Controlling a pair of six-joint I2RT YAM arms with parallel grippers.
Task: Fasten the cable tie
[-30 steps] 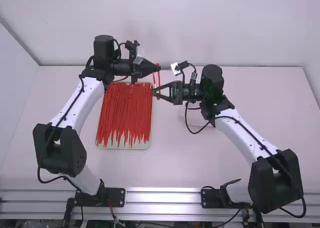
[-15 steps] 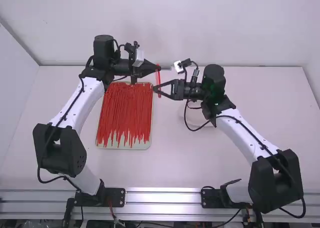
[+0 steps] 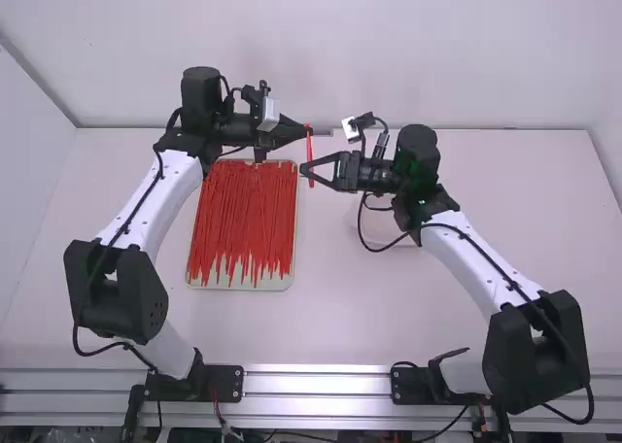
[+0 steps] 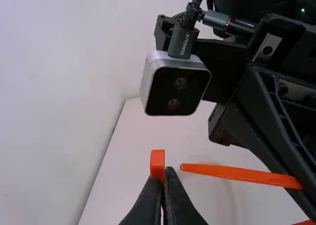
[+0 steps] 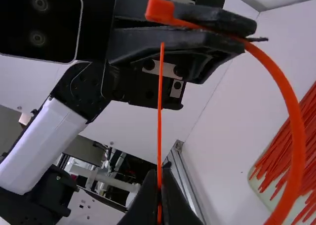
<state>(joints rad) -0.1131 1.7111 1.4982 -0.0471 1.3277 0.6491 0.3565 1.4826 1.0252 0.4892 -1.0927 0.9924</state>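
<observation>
— Where's the cable tie (image 3: 309,152)?
— Up in the air between the two arms, bent round in a loop. It's over the far corner of the tray (image 3: 288,284) where the spare ties (image 3: 243,220) lie, on the right arm's side.
— Who's holding what?
— The left gripper (image 3: 299,128) is pinched tight on the head (image 4: 157,162), that little square block poking out past its fingertips. The right gripper (image 3: 313,171) is clamped on the tail (image 5: 161,111), some way back from the tip.
— So is it threaded?
— Not that I can see. From the left wrist, the tail's tip lies just beside the head with a sliver of gap, not inside it. From the right wrist, the free stretch of tail runs dead straight from the right fingers toward the left gripper. It seems to end at those fingers, short of the head.
— Then the right arm does the work?
— I'd say so, it's the one with the loose end. The tail's long axis points just past the left fingers at the head. I reckon the tip needs nudging over to the head's opening, then pushing along its own length. Miss it and a strip that thin will likely just buckle
</observation>
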